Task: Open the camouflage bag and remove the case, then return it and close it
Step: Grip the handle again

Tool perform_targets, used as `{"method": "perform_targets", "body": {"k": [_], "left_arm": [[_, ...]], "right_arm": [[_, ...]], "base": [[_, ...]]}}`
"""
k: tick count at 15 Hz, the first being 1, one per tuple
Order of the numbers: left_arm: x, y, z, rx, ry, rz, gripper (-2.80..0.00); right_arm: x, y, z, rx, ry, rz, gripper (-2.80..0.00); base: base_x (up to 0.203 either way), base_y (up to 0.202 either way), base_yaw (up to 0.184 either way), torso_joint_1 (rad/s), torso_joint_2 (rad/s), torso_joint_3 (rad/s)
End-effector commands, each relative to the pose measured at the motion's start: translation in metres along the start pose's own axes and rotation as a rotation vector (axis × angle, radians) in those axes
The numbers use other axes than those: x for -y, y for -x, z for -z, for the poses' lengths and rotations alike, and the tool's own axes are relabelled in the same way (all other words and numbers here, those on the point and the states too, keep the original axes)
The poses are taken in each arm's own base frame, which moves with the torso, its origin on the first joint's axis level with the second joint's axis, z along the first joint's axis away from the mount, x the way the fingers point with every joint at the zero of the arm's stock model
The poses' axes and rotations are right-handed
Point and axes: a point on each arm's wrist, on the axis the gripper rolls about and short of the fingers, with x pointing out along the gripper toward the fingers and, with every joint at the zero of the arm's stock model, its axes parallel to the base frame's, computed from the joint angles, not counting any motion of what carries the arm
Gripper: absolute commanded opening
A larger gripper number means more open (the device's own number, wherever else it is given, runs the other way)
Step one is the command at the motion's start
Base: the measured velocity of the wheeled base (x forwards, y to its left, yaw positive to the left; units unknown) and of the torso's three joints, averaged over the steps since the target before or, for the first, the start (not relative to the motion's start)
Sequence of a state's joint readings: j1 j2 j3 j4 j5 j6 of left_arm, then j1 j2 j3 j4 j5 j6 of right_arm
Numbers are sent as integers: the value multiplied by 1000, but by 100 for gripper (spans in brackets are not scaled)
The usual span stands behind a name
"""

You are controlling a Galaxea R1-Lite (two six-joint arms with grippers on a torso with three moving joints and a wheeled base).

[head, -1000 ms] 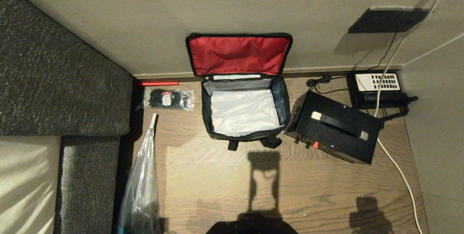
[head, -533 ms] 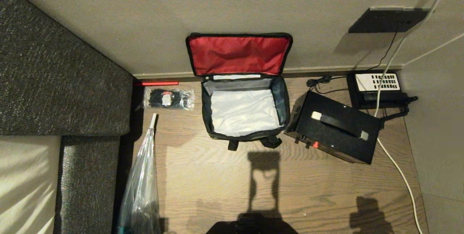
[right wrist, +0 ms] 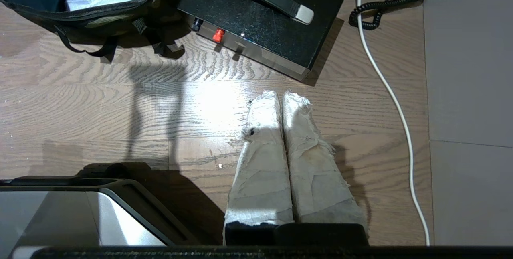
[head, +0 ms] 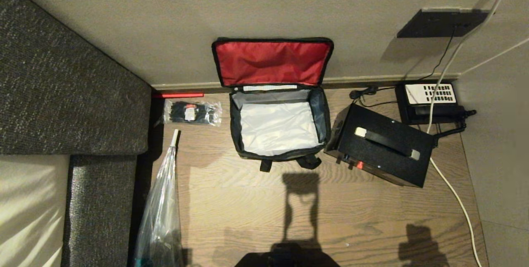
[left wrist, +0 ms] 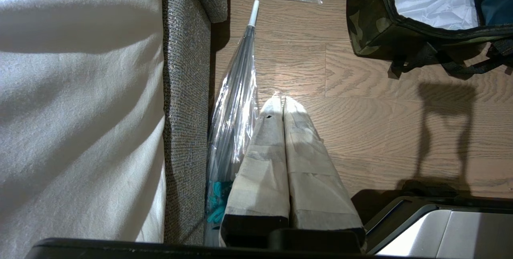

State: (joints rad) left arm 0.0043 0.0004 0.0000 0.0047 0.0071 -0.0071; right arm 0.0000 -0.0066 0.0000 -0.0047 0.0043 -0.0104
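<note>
The camouflage bag (head: 279, 126) stands open on the wooden floor against the wall, its red-lined lid flap (head: 270, 62) leaning back and its light grey lining bare inside. The black case (head: 382, 145) lies on the floor just right of the bag, handle with cream ends up, red latch facing me. My left gripper (left wrist: 282, 99) hangs shut and empty over the floor, well short of the bag (left wrist: 368, 22). My right gripper (right wrist: 281, 95) is shut and empty too, a little in front of the case (right wrist: 264, 14). Neither gripper shows in the head view.
A grey sofa (head: 66, 106) fills the left side. A folded clear plastic umbrella lies beside it, and a packet of black cable ties (head: 192, 113) lies left of the bag. A black telephone (head: 432, 99) sits by the right wall, with a white cable (head: 454, 194) running along the floor.
</note>
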Motion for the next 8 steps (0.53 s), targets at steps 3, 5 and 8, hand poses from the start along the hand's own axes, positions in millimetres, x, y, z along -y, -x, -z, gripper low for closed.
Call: {"method": "perform_targets", "body": {"k": [3, 5, 8], "left_arm": [[0, 0, 1, -1, 1, -1, -280], [0, 0, 1, -1, 1, -1, -280], [0, 0, 1, -1, 1, -1, -280]], "right_arm": [[0, 0, 0, -2, 0, 0, -280], [0, 0, 0, -2, 0, 0, -280], [0, 0, 0, -2, 0, 0, -280]], "base": [[0, 0, 0, 0, 0, 0], [0, 0, 0, 0, 0, 0], [0, 0, 0, 0, 0, 0]]}}
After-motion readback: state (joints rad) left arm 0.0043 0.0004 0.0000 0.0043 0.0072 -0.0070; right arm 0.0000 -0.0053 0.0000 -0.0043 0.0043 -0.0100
